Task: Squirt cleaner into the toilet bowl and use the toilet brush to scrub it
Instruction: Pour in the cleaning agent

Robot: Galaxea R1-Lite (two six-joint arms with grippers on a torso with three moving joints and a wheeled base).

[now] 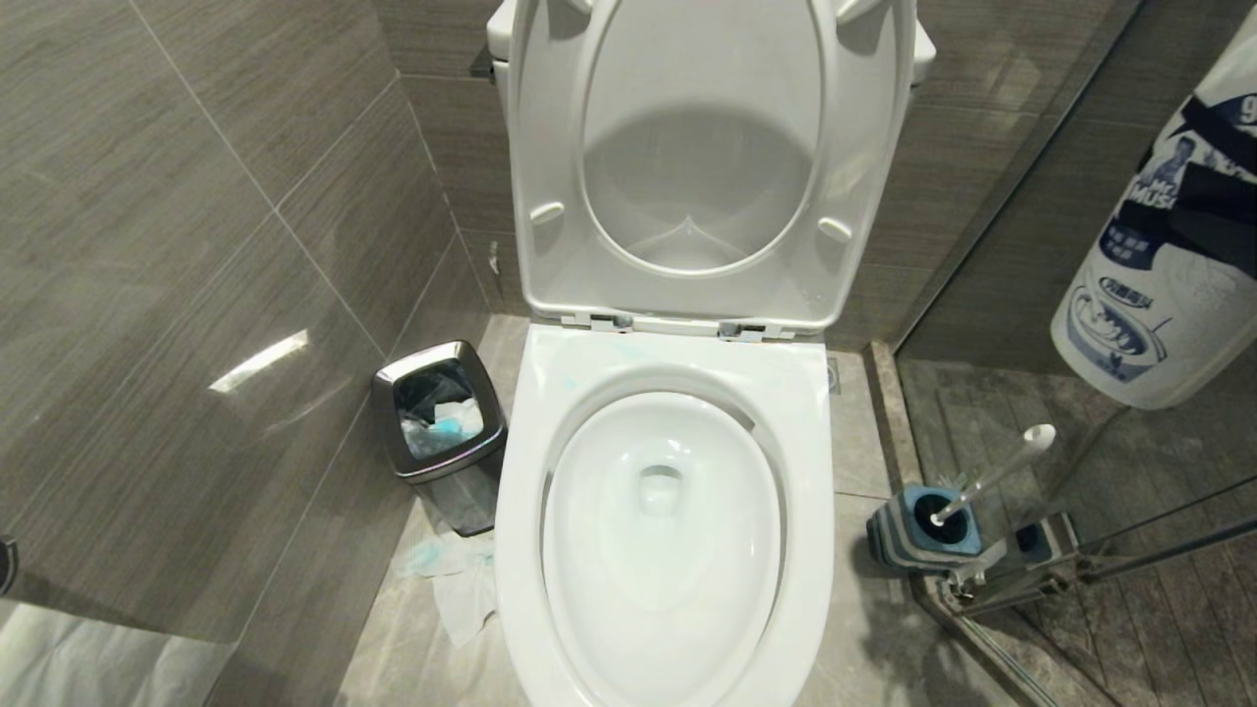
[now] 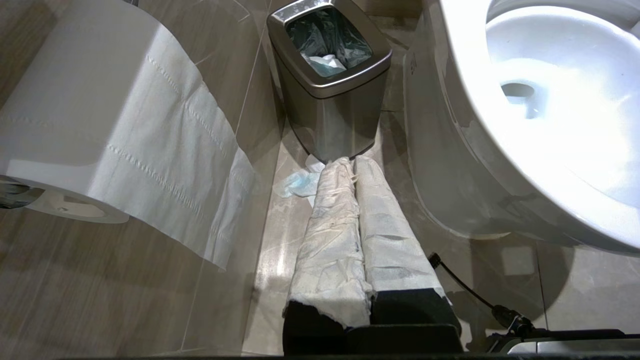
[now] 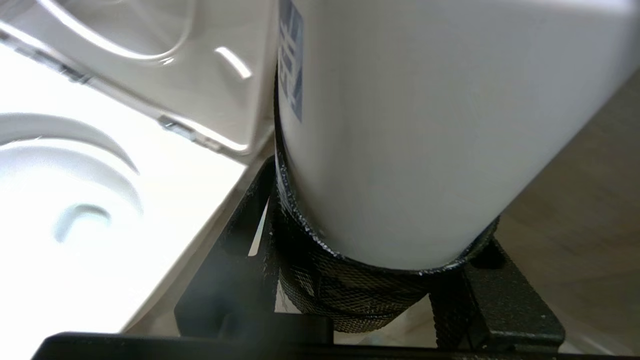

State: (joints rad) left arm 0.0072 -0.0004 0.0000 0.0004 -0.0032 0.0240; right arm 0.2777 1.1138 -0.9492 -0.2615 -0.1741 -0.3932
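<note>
- The bowl (image 1: 660, 550) sits in the middle of the head view, white and glossy, with seat and lid (image 1: 687, 147) raised upright against the tank.
- A faint pale blue smear shows on the rim just below the hinges (image 1: 678, 324).
- The brush (image 1: 992, 476) stands tilted in its blue-topped, ribbed holder (image 1: 918, 530) on the floor right of the bowl, beside the glass panel (image 1: 1129, 550).
- A white bottle (image 1: 1169, 245) with a blue printed label hangs high at the right edge, above the brush.
- The right gripper (image 3: 370, 280) is clamped around this bottle, its black fingers (image 3: 235, 260) against the sides and a dark mesh wrap round the gripped part.
- The left gripper (image 2: 357, 210) hangs low left of the bowl, its paper-wrapped fingers (image 2: 330, 225) pressed together, holding nothing.
- Ahead of it stands a steel bin (image 2: 330, 80) with a dark liner and tissue inside.
- Crumpled tissue (image 1: 457, 579) lies on the floor between bin and bowl.
- A paper roll (image 2: 100, 130) hangs on the wall near the left gripper.
</note>
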